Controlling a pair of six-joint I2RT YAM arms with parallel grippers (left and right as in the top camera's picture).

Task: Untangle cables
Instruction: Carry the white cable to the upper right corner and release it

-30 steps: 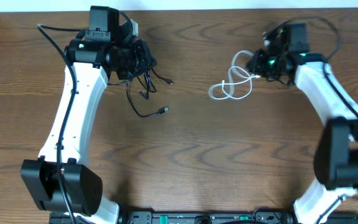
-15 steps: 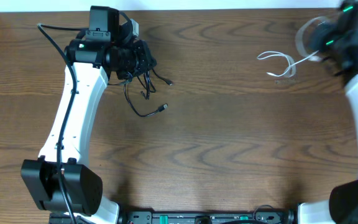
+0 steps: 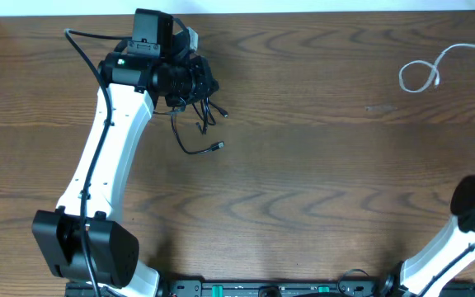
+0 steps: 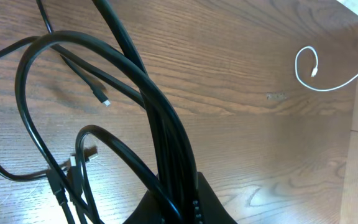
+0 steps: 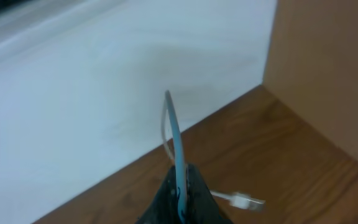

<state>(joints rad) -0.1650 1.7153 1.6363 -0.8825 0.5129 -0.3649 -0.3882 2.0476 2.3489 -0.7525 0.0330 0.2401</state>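
I'm seeing black cables [image 4: 160, 118] & a white cable [image 5: 174, 140]. Table [image 3: 303, 190] is showing brown wood w/ wavy dark lines. Left arm [image 3: 110, 148] is looking white w/ black ends.

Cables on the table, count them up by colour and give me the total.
black cable: at least 2
white cable: 1
Total: at least 3
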